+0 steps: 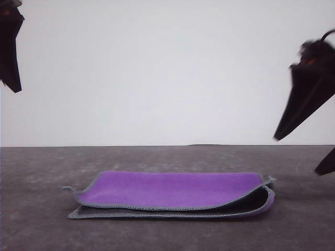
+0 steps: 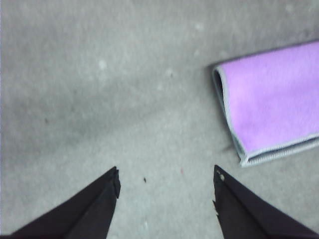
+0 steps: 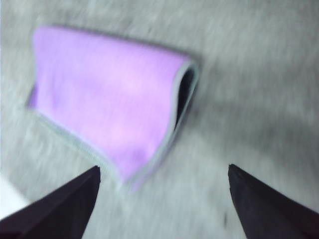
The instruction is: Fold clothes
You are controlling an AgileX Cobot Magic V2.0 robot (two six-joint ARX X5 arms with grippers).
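Purple face up, the cloth (image 1: 172, 191) lies folded in half on the grey table (image 1: 42, 219), its layers gaping slightly at one end. The left tool (image 2: 166, 179) and right tool (image 3: 163, 181) are held spread wide and empty, above and apart from it. For a second fold, stitched corners should probably be pinched together and edges matched.

No readable text, no labels, no brands, no numbers, no signs
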